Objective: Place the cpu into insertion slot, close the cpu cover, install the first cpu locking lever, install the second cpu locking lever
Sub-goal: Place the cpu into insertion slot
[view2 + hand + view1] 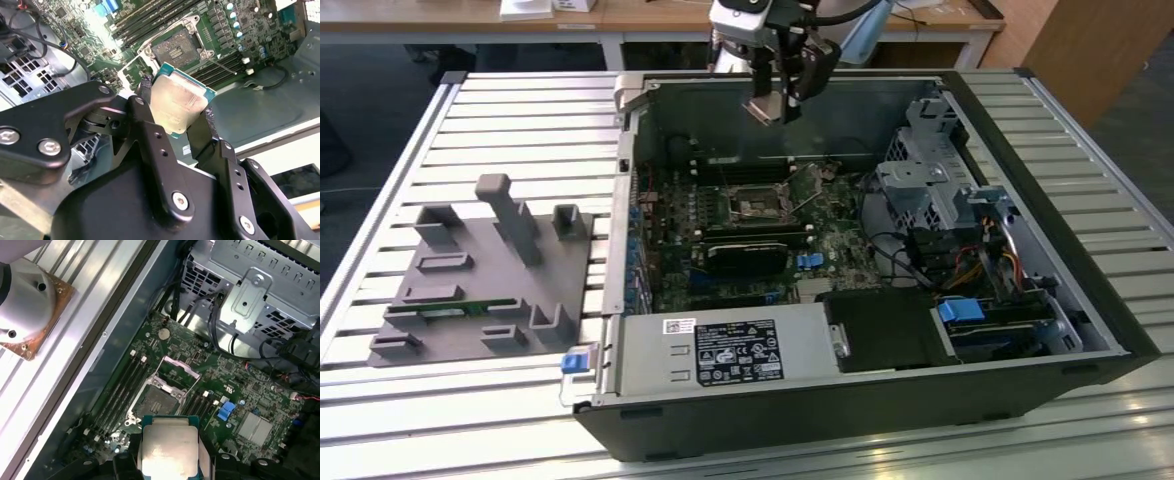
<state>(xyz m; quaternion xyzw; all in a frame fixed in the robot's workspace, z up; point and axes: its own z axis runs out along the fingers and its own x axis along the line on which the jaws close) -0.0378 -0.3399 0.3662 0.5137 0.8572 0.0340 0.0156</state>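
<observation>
None of the four steps is finished, as far as I can judge. My gripper (177, 109) is clamped on the cpu (181, 100), its two black fingers (145, 107) pressing opposite edges of the chip, whose dull silver top faces the camera in both wrist views. In the exterior view the gripper (774, 98) hangs high above the far wall of the open computer case (854, 415), so the cpu (765, 108) is well apart from the board below.

In the first wrist view the insertion slot (156, 402) lies bare, with nothing seated in it, and the cpu cover (177, 371) stands tilted up at its far edge. With the cover raised, I take both locking levers to be unlatched, though I cannot make them out clearly.

Inside the case lies the green motherboard (720, 255) with the socket (757, 205) near its middle, a label-bearing power supply box (720, 352) against the near wall, and metal drive cages (927, 180) on the exterior view's right. Beside the case sits a grey fixture tray (494, 290); a narrow green board (447, 310) rests in one of its slots.
</observation>
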